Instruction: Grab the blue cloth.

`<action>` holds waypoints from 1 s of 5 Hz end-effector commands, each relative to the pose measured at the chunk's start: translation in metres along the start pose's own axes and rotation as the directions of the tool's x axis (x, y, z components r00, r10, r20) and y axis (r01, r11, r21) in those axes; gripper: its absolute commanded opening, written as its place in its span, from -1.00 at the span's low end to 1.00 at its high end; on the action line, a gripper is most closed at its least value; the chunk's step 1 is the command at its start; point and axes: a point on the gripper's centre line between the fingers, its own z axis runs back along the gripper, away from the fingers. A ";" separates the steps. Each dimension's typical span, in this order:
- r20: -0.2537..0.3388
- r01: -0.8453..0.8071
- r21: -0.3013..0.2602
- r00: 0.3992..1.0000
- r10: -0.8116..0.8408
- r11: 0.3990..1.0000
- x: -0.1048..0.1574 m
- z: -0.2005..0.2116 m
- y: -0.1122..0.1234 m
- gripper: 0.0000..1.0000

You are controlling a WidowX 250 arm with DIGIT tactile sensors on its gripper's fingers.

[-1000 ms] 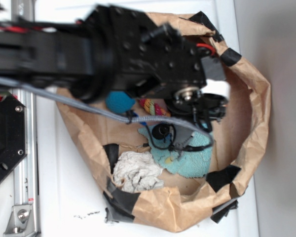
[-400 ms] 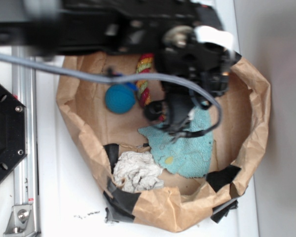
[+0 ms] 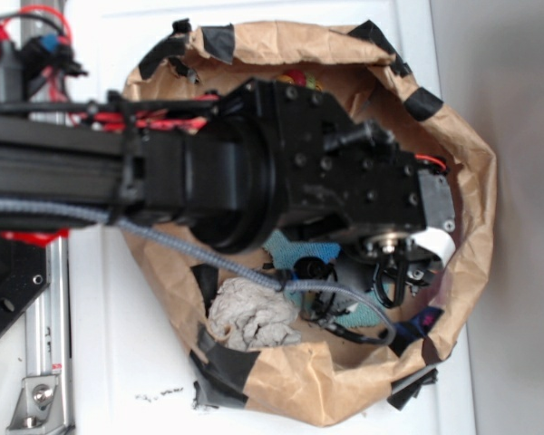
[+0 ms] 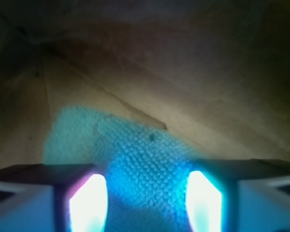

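Blue cloth: teal terry, apparently flat on brown paper, largely hidden under arm.

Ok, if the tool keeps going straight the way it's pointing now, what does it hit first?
Most likely the blue cloth. In the wrist view the tool is open, and the towel fills the gap between its fingers, with brown paper beyond. Depth is unclear, so I can't tell how close contact is.

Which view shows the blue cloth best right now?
The wrist view: the blue cloth fills the lower middle, lying on brown paper between the open gripper fingers. In the exterior view the arm covers most of it; only teal scraps show.
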 end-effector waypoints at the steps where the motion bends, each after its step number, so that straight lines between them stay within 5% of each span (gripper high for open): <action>1: 0.050 0.059 0.016 0.997 -0.060 0.998 0.001 0.019 0.006 1.00; 3: -0.020 0.002 0.006 1.000 -0.002 1.000 -0.025 -0.007 0.017 1.00; 4: -0.036 -0.032 0.039 0.999 0.034 0.999 -0.021 -0.013 0.015 -0.35; 5: -0.016 -0.057 0.048 0.998 0.058 0.997 -0.020 -0.011 0.016 -1.00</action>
